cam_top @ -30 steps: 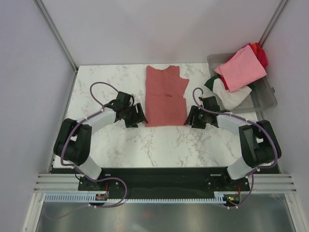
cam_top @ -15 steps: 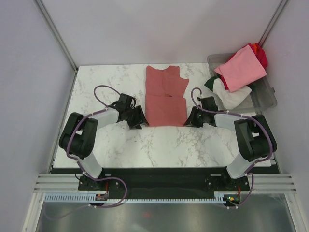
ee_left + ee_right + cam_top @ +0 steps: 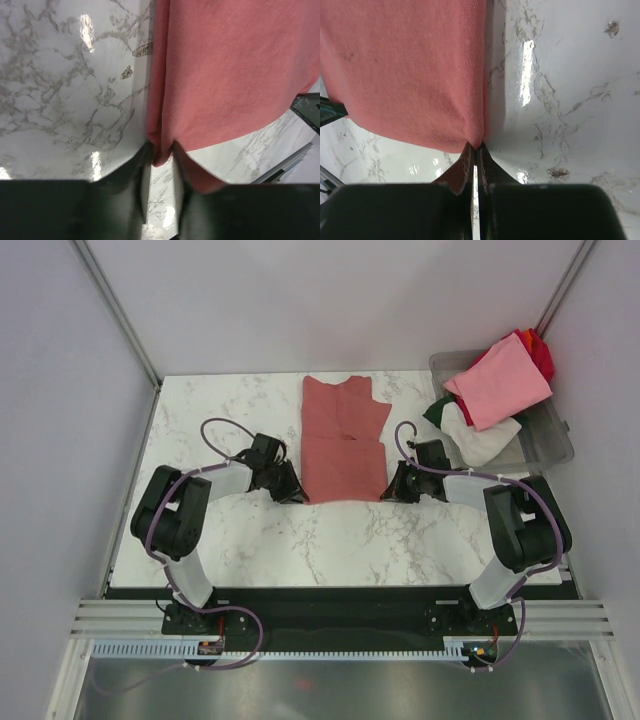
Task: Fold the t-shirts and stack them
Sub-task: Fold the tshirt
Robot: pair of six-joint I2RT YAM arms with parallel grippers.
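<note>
Right fingers [image 3: 461,172] clenched on the corner tip of the dusty brick-red cloth t-shirt [image 3: 343,445]. Left fingers [image 3: 132,167] straddle its other corner, grip unclear. The shallow bite may slip on lifting.

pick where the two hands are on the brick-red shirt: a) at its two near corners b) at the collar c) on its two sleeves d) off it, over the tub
a: the left hand has one near corner of the brick-red shirt between its fingers, and the right hand pinches the other near corner.
</note>
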